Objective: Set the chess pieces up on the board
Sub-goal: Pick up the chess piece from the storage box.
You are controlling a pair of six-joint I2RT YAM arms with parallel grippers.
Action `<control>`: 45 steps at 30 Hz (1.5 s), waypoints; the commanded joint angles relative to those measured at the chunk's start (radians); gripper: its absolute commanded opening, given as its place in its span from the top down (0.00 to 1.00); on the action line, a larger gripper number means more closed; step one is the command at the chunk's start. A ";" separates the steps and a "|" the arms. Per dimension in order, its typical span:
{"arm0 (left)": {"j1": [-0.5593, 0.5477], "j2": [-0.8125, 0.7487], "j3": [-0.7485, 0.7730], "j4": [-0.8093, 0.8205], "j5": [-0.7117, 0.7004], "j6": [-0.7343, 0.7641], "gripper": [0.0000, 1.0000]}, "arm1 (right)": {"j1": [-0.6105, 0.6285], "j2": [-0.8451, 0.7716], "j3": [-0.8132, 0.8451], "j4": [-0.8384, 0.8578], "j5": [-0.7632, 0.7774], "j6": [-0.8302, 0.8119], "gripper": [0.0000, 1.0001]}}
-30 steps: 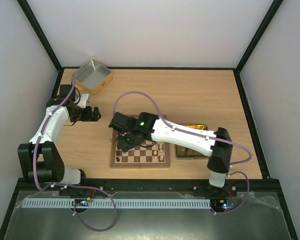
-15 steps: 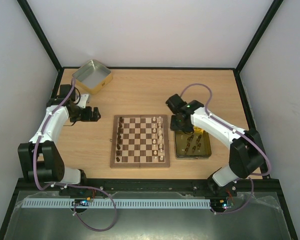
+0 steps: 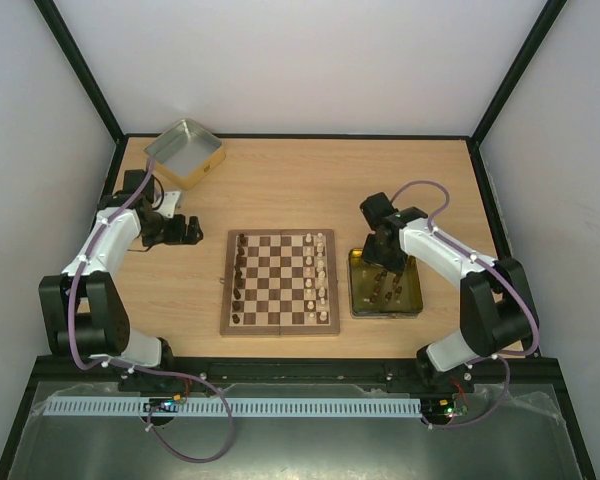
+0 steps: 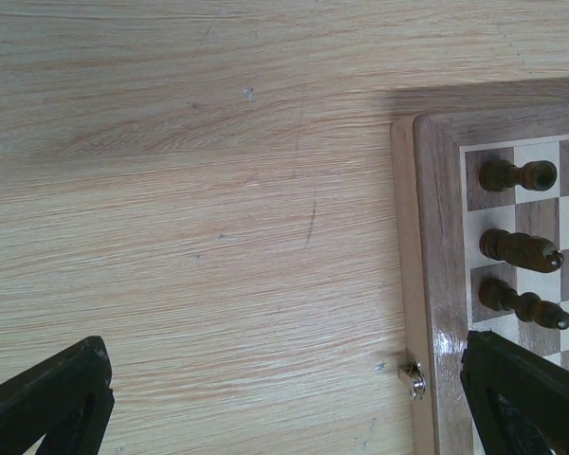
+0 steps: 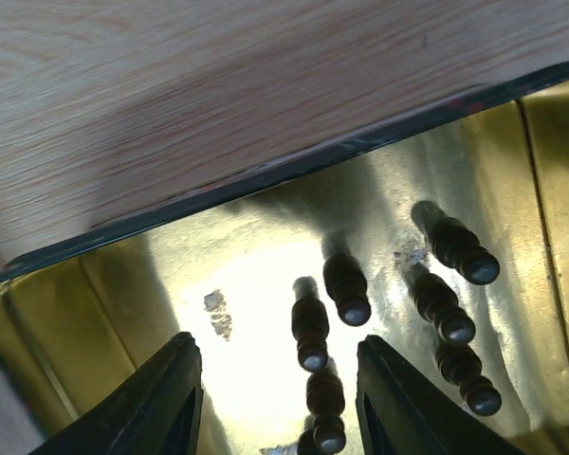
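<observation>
The board (image 3: 280, 332) lies mid-table, with dark chess pieces (image 3: 240, 280) down its left column and cream ones (image 3: 320, 275) along its right side. More dark pieces (image 5: 310, 332) stand in the yellow-gold tin (image 3: 385, 314). My right gripper (image 3: 383, 264) hangs over that tin. In the right wrist view the right gripper (image 5: 280, 408) is open, with two dark pieces between its fingers (image 5: 175, 398) and touching neither. My left gripper (image 3: 185, 230) is wide open over bare table left of the board. In its wrist view the left gripper (image 4: 284, 408) faces the board's rim (image 4: 427, 284) and three dark pieces (image 4: 520, 248).
A silver square tin (image 3: 184, 152) sits at the back left corner. The gold tin's dark rim (image 5: 266, 180) runs across the right wrist view. A small metal clasp (image 4: 415, 377) sticks out from the board's edge. Black frame posts edge the table.
My right arm has swung from over the board's left side to above the gold tin, and its jaws have narrowed. The left arm has barely moved.
</observation>
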 commanded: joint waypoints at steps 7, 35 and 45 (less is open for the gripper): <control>-0.005 0.011 -0.005 -0.017 0.001 0.011 0.00 | -0.074 0.042 -0.053 0.057 -0.029 -0.007 0.61; -0.022 0.028 0.000 -0.011 -0.004 0.009 0.00 | -0.112 0.068 -0.059 0.044 0.013 -0.021 0.88; -0.022 0.012 -0.007 -0.006 0.001 0.008 0.00 | -0.112 0.005 0.012 -0.044 0.055 -0.034 0.91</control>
